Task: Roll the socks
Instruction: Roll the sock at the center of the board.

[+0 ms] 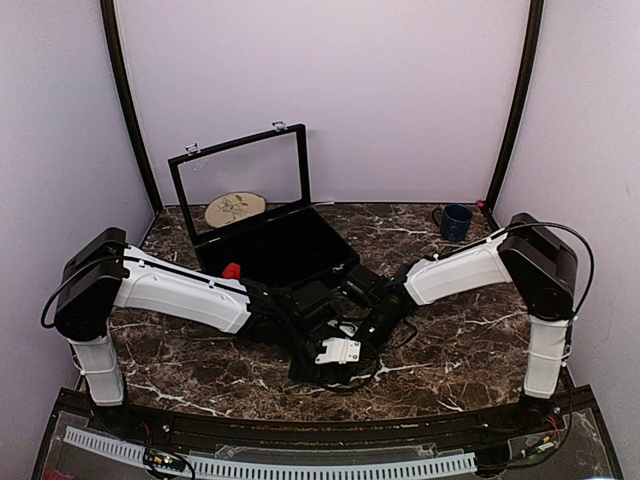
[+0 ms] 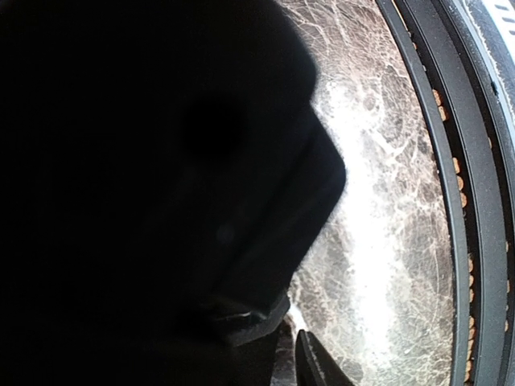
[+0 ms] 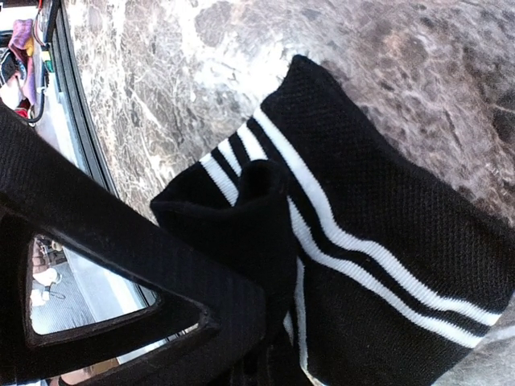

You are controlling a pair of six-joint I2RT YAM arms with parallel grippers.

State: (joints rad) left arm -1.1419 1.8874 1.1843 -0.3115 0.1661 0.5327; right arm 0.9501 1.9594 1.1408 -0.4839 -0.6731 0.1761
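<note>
Two arms: both reach in to the middle of the brown marble table and meet there.
Sock: the black knit ankle sock with white stripes lies on the table under the arms, with one edge folded up.
Right claw: the right gripper is squeezed shut, and it looks like it pinches that folded-up edge.
Left claw: the left gripper is lost in the dark. I cannot tell how wide it is or if it holds anything.
Red sock: it is likely the small red thing at the edge of the black box.
How it feels: I think it is soft, light and floppy. It is not slippery and it will not break.
Where to hold: the thick edge near the stripes looks best. Grab the whole fold, because one thin layer may slip out.
Watch out: a soft roll may spring open when let go, so it needs to be tight.
</note>
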